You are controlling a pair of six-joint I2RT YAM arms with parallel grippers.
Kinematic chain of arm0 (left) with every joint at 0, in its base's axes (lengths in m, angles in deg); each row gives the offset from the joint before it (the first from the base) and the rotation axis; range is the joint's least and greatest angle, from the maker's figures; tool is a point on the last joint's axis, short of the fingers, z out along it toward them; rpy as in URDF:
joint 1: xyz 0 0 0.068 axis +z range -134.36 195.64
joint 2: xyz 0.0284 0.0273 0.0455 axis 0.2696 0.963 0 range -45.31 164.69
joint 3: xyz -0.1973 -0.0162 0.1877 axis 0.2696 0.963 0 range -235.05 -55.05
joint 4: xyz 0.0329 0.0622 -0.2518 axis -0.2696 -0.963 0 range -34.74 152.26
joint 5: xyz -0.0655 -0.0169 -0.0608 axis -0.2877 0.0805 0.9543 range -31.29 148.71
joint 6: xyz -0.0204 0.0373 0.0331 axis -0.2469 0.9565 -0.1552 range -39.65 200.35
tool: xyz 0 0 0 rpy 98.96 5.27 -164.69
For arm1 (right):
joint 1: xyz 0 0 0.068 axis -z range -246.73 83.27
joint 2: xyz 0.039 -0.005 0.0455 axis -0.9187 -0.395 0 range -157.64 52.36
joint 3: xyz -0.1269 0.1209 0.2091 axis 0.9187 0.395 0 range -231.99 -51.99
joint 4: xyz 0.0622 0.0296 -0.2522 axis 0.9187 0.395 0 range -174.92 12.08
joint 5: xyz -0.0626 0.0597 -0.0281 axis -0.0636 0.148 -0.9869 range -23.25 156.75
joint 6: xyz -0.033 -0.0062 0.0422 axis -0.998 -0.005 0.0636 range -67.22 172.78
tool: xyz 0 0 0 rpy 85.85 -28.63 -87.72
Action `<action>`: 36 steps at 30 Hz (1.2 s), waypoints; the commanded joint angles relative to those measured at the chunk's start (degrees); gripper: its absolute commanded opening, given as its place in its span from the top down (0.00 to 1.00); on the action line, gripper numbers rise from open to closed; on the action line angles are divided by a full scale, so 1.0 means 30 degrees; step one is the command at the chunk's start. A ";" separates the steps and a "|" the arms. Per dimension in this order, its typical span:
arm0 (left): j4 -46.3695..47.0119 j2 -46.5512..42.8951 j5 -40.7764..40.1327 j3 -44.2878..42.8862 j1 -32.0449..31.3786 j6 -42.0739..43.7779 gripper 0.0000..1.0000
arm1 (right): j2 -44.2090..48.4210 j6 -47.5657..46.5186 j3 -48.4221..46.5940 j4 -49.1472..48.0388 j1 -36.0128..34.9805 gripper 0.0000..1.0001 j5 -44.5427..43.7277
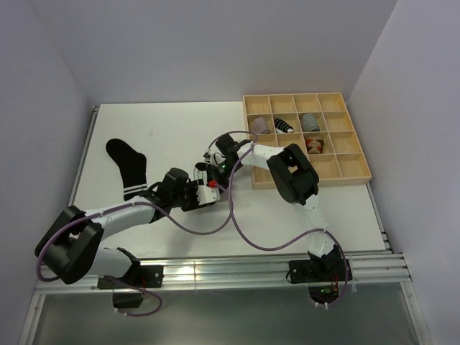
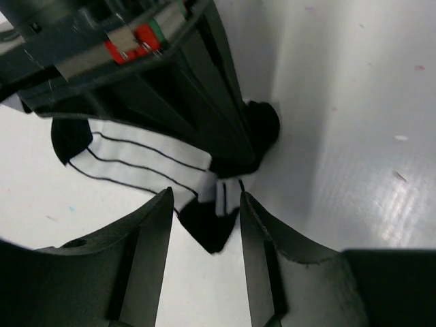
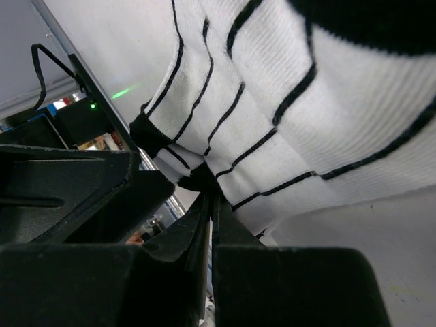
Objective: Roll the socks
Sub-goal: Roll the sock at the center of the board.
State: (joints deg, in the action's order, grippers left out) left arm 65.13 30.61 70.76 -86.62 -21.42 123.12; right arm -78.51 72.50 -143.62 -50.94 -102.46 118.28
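A white sock with thin black stripes and black ends (image 2: 146, 157) lies bunched on the table, mostly hidden under both grippers in the top view. My right gripper (image 3: 210, 197) is shut on a fold of this sock (image 3: 286, 102); it also shows in the top view (image 1: 215, 170). My left gripper (image 2: 204, 204) is open, and a black corner of the sock lies between its fingertips, touching neither. In the top view my left gripper (image 1: 203, 192) sits right against the right one. A second sock (image 1: 128, 169), black with a striped white cuff, lies flat at the left.
A wooden compartment tray (image 1: 345, 180) stands at the right rear with rolled socks (image 1: 284, 125) in several cells. Cables loop over the table in front of the grippers. The right arm's body (image 2: 170, 88) crowds the top of the left wrist view.
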 commanded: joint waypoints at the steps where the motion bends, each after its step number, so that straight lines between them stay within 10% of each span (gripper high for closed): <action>1: 0.0891 0.1350 0.0198 -0.1924 0.0427 -0.0718 0.51 | -0.0088 -0.0423 -0.0217 0.0451 0.0043 0.98 -0.0359; 36: -0.3947 0.4369 0.6352 -0.5149 0.3007 -0.0367 0.45 | -0.0440 -0.0160 -0.0100 0.0072 0.0278 0.99 -0.1004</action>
State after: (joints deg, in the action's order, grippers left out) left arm 52.50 42.10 87.44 -99.82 -12.81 122.66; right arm -78.75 72.24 -143.62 -50.81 -102.08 118.28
